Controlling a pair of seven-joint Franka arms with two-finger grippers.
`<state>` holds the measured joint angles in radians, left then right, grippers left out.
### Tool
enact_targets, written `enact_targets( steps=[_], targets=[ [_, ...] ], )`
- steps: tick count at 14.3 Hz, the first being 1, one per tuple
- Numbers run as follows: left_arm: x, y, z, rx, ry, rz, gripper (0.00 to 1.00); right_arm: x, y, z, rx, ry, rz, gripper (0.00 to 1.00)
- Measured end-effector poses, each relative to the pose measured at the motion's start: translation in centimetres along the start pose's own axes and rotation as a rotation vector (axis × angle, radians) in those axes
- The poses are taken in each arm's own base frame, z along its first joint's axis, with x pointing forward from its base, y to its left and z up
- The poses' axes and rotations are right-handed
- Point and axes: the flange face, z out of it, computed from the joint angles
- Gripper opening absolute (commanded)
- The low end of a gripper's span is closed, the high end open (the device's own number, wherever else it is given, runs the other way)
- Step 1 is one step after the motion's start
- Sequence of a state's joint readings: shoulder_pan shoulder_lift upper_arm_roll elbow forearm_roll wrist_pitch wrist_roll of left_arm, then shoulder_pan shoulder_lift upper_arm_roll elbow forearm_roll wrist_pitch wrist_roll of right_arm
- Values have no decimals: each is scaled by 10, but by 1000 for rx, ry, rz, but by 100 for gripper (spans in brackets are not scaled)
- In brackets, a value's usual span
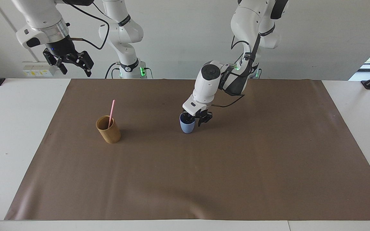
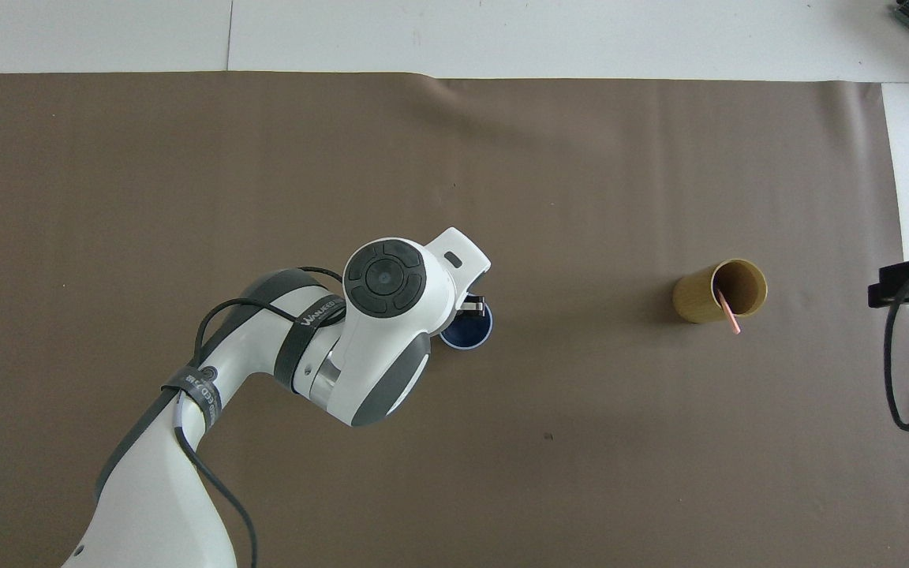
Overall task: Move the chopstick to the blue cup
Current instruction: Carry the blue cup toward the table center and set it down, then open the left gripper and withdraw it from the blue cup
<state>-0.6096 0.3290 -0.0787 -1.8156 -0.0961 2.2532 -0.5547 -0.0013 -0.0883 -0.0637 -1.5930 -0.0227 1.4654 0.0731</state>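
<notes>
Free room and obstacles on the brown mat

The left gripper [image 1: 196, 120] sits at the blue cup [image 1: 187, 127] rim and blocks its mouth; the mat [image 1: 236, 179] between this cup and the tan cup [image 1: 108, 130] with its chopstick [image 1: 111, 113] is bare.

Count: cups, 2 — one blue cup [image 1: 187, 126], one tan cup [image 1: 108, 129]. Chopstick [image 1: 111, 113], 1. Brown mat [image 1: 204, 179], 1, on one desk [image 1: 14, 128]. Robot arms, 2, each with one claw.
</notes>
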Motion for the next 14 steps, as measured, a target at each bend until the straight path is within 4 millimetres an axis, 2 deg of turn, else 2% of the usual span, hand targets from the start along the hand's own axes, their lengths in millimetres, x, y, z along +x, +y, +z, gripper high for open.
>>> enact_targets(
  steps=[2,4,5,7,10,12,14],
  targets=[
    [-3,-4,-32,7,-4,-3,100,-1,4,-2,1,5,8,100],
    [-4,-26,-76,23,-17,-20,100,-2,4,-4,2,12,7,100],
    [-3,-45,-102,29,-20,-18,100,-2,3,-4,2,14,5,100],
    [0,-96,-153,36,-10,-13,100,-1,-1,-3,2,18,-6,100],
    [9,-168,-196,44,2,6,100,3,-7,-1,25,43,-50,100],
    [18,-205,-226,41,37,12,100,3,-8,0,39,43,-57,100],
    [24,-232,-263,41,63,27,100,3,-9,1,40,41,-57,100]
  ],
)
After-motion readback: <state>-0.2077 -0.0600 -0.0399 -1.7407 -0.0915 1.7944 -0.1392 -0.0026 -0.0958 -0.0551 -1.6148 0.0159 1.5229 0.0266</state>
